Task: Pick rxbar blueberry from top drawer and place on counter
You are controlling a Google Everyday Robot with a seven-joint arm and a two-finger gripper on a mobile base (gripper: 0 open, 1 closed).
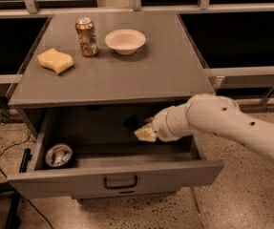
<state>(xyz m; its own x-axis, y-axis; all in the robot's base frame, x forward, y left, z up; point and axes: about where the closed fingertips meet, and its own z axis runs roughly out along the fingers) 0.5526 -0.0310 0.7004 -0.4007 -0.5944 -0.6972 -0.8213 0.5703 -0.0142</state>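
The top drawer (117,178) is pulled open, with a dark pull handle on its front panel. My gripper (133,123) reaches into the drawer's middle from the right, on a white arm (213,120), just below the counter's front edge. The rxbar blueberry can't be made out; a dark shape at the gripper's tip cannot be told apart from the gripper itself. The counter (141,70) is the grey top of the cabinet.
On the counter stand a can (87,36), a white bowl (125,41) and a yellow sponge (55,61), all toward the back left. A round dark tin with silvery contents (58,155) sits in the drawer's left front corner.
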